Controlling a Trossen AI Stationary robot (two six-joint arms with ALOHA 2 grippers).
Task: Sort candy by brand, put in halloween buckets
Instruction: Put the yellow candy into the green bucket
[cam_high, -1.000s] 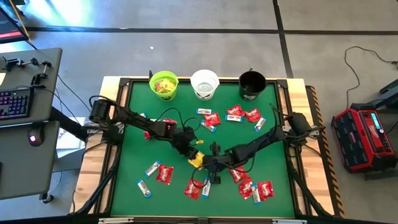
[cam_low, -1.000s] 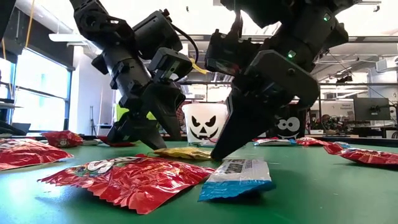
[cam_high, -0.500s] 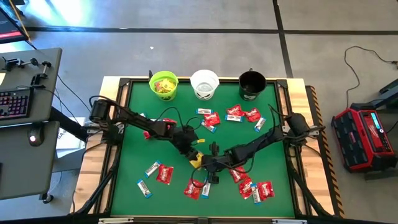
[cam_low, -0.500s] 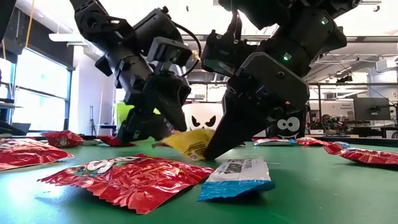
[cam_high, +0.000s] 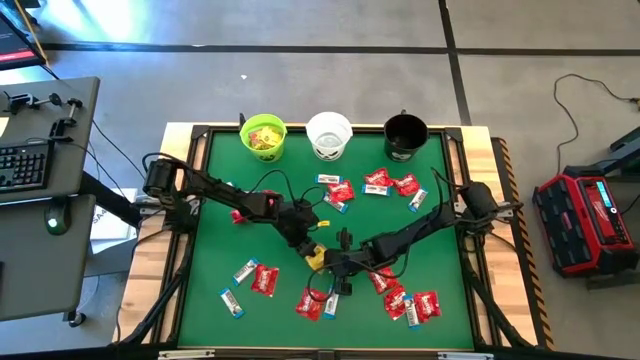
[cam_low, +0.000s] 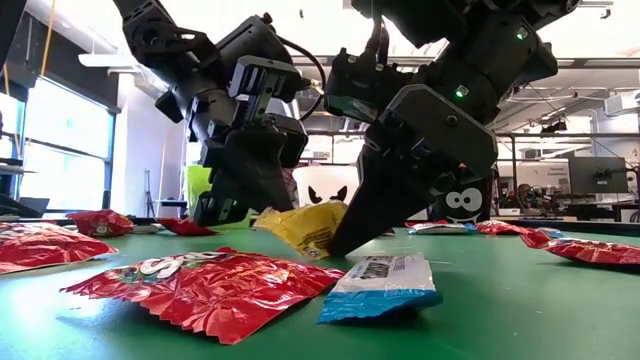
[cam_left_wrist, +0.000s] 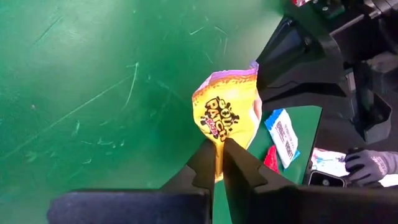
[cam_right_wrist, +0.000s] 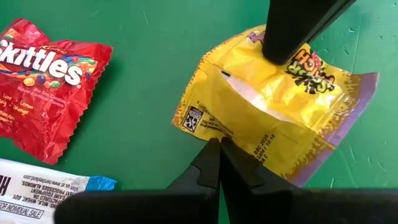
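Observation:
A yellow candy packet (cam_right_wrist: 273, 106) sits near the table's middle (cam_high: 316, 254), tilted up in the low view (cam_low: 305, 228). My left gripper (cam_left_wrist: 219, 152) is shut on it, reaching in from the table's left (cam_high: 304, 240). My right gripper (cam_right_wrist: 219, 155) is shut, its tip down at the packet's other edge (cam_low: 338, 246). Red packets (cam_high: 265, 279) and blue-and-white bars (cam_high: 232, 301) lie scattered around. The lime green bucket (cam_high: 264, 136), the white bucket (cam_high: 329, 135) and the black bucket (cam_high: 405, 136) stand in a row at the far edge. My left gripper pinches one end edge of the yellow packet (cam_left_wrist: 219, 138) between its two fingers, slanting down from the table's left. That end is raised and the packet tilts down toward its other end. My right gripper's shut fingertips (cam_right_wrist: 214, 149) touch the packet's opposite edge (cam_right_wrist: 219, 134), slanting down from the table's right, low at the table.
A red packet (cam_low: 205, 288) and a blue-and-white bar (cam_low: 378, 285) lie just on the near side of both grippers. More candy lies at the near right (cam_high: 410, 302) and the far right (cam_high: 390, 184). A gloved hand (cam_left_wrist: 368, 165) shows beyond the table.
My left gripper has rolled a little and shut on the yellow packet. The packet lay flat on the table a second ago; its held end now stands raised, while the end by my right gripper stays low.

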